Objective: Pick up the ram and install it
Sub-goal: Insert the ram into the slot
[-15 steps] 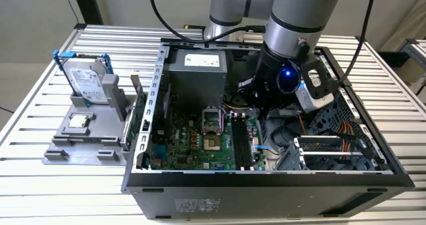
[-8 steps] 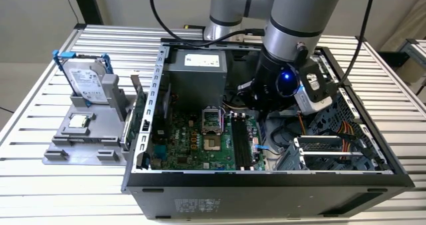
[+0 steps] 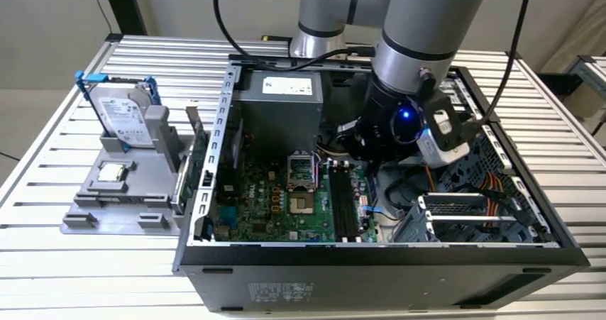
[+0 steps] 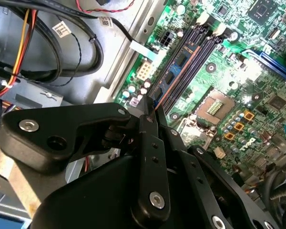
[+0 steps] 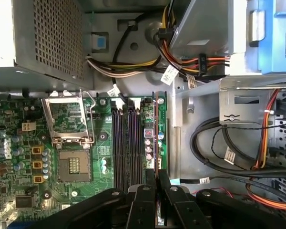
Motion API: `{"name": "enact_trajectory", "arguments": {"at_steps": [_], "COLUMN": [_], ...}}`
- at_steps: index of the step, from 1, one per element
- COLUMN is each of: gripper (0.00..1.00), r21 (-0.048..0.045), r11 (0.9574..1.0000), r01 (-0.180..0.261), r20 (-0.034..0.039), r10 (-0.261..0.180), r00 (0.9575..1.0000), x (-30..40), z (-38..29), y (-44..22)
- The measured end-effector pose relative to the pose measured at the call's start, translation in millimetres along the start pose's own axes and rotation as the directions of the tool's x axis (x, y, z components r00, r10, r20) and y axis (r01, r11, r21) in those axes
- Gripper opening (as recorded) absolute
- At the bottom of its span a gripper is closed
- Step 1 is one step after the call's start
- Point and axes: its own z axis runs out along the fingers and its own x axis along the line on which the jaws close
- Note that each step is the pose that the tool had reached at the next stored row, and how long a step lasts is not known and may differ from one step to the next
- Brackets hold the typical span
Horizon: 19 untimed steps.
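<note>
The ram (image 5: 156, 138) stands edge-on in the lower middle of the first wrist view, a thin bluish strip pinched between the two black fingers (image 5: 145, 200) of the gripper (image 5: 156, 183); the jaws are closed on its end. It is held in the air above the board, off to the cable side of the dark memory slots (image 5: 128, 143), and is neither seated nor resting in a slot's mouth.

In the second wrist view the same stick (image 4: 174, 76) runs away from the fingertips toward the upper middle of the frame, parallel with the slots (image 4: 195, 47).

To do this step well, you want the stick kept square to the slot along its whole length and pressed straight down, not rocked sideways; my guess is that a tilt would bind it.

Around it: the empty processor socket (image 5: 74, 164) sits at lower left of the first wrist view, bundled cables (image 5: 229, 157) at right. In the exterior view the open computer case (image 3: 379, 252) rests on a slatted metal table (image 3: 57, 270), with a hard drive (image 3: 123, 114) in a grey stand at upper left.
</note>
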Motion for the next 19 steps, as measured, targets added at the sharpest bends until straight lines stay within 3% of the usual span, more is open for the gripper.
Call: {"name": "enact_trajectory", "arguments": {"at_steps": [10, 19], "gripper": [0.0, 0.0], "r21": [0.0, -0.0001], "r11": [1.0, 0.9999], "r01": [0.007, 0.013], "r20": [-0.0001, 0.0], "r10": [-0.007, -0.013], "r00": [1.0, 0.9999], "x": [0.5, 1.5], "z": [6.2, 16.3], "y": [-3.2, -4.5]}}
